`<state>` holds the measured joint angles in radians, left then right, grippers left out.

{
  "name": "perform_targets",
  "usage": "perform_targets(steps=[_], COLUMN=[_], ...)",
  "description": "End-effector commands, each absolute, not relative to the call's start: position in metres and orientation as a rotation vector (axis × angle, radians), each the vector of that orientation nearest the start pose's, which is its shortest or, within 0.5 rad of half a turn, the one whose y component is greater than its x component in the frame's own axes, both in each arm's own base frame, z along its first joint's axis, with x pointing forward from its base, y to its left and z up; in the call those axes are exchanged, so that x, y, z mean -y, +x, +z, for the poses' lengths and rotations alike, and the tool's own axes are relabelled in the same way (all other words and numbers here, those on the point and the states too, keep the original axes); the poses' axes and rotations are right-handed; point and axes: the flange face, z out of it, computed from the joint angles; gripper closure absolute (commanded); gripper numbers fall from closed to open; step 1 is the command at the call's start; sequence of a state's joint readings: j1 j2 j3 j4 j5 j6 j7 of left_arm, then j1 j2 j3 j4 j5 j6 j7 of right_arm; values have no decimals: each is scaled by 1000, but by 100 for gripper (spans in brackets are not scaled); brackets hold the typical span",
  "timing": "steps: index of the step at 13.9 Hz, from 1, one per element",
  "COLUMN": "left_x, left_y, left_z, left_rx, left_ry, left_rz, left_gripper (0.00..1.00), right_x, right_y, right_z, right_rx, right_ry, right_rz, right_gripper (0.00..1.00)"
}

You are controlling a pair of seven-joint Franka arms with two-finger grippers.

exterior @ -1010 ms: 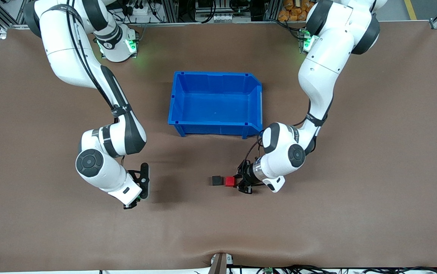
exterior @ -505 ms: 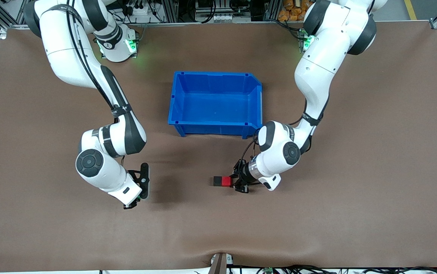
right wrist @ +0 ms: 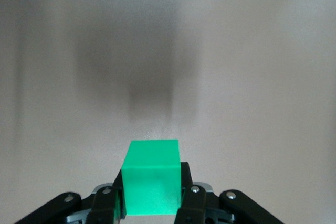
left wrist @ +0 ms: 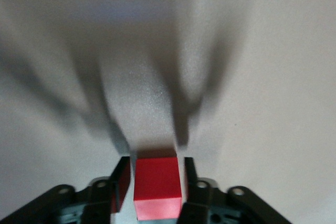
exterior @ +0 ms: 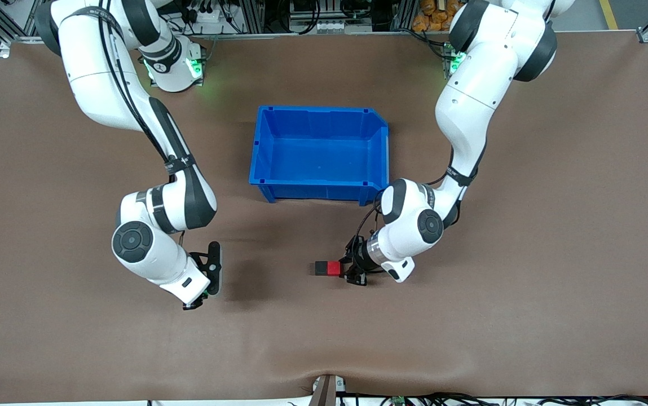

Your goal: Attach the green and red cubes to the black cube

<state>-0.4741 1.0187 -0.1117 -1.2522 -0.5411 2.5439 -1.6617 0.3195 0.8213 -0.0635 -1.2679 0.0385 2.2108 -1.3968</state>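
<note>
- Right gripper hangs low over the tabletop, toward the right arm's end, roughly midway between the base edge and the front-camera edge; arm waiting. Its fingers are clenched on the green cube (seen only in the right wrist view).
- Blue bin sits mid-tabletop, nearer the base edge.
- Black cube rests on the tabletop, nearer the front camera than the bin.
- Red cube touches the black cube on the side toward the left arm's end.
- Left gripper is down at the red cube, fingers opening at its two sides.
</note>
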Motion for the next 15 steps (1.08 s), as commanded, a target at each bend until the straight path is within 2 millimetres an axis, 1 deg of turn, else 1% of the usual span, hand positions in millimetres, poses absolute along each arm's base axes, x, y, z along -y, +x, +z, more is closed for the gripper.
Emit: perform_targets(steps=[1,3,5,6,7,8,10,11,12,14,15], left_x=[403,402,399,393,378,371,361,353,345,337,336], left_y=[664,665,669,673,680,683,689,692,694,697,697], left_z=[166,172,191,203,208,216,241,247,251,267,270], left_rx=[2479,2475,2455,2450,2441,2410,2337,2301,2288,2278,2256], left_ry=[-2539,-2538,-2551,-2547,-2530,-2541,-2597,-2599,-2589,-2594,-2597], left_rz=[512,528,528,542,546,529,446,429,435,421,415], left_gripper=[0,0,0,0,0,0,0,0,0,0,0], right_x=[-220,-248,-267,-277,-287,-296,-316,-325,-328,-343,-350], right_y=[733,723,715,710,706,702,692,687,684,678,673], right_z=[274,276,272,270,268,263,260,258,253,249,247], right_rx=[-2179,-2137,-2053,-2016,-1986,-1963,-1922,-1891,-1843,-1769,-1750], right_ry=[2177,2224,2318,2351,2380,2404,2443,2472,2514,2570,2580], right_rz=[153,150,130,126,122,112,98,90,73,70,63], right_gripper=[100,100,100,100,100,100,100,100,100,100,100])
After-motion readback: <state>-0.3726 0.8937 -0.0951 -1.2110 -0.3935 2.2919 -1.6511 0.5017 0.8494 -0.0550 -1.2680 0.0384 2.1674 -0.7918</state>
